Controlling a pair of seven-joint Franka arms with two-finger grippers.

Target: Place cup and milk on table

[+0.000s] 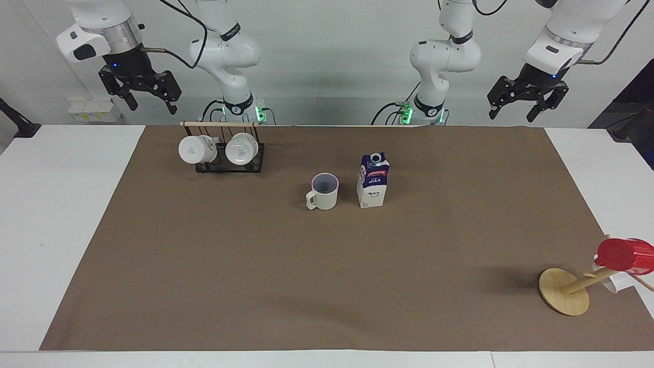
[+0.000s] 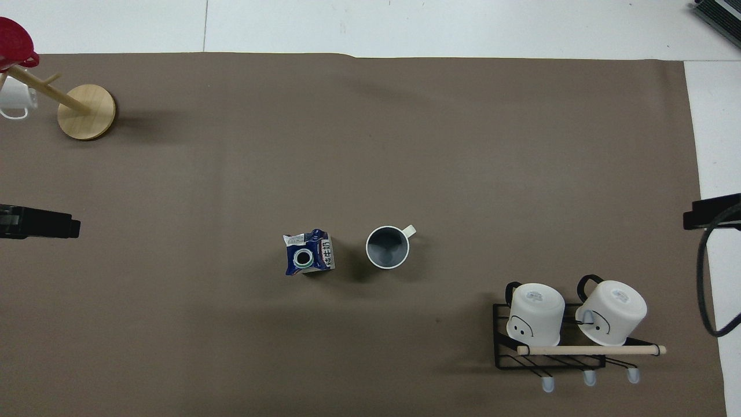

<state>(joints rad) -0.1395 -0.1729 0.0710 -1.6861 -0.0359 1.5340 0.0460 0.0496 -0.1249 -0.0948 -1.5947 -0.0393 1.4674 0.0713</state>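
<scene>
Nearest the robots, both arms were held raised and idle, each over its own end of the counter (image 1: 61, 204): the left end effector (image 1: 527, 101) hung high above the edge of the brown mat at the left arm's end, its fingers spread apart and gripping nothing, and the right end effector (image 1: 144, 94) hung likewise at the right arm's end, released and empty. Almost directly below the right end effector, a little toward the middle, a black wire rack (image 1: 230, 158) was seen, on which two white logo mugs (image 1: 196, 149) were hung on their sides, presumably for storage rather than for use. Between the two end effectors and well apart from both, the cup (image 1: 323, 191) was found standing upright on the mat with its opening upward and its handle turned toward the right end effector's side. The milk (image 1: 373, 180) stood upright just beside it, on the side toward the left end effector, not touching the cup. Since both stood free and stable on the counter while the arms were drawn back, the placing was judged to be essentially done. Farthest out, well below the left end effector, a wooden stand (image 1: 564, 290) was seen with a red cup (image 1: 624, 255) hung on its slanted peg, clear of the working area.
</scene>
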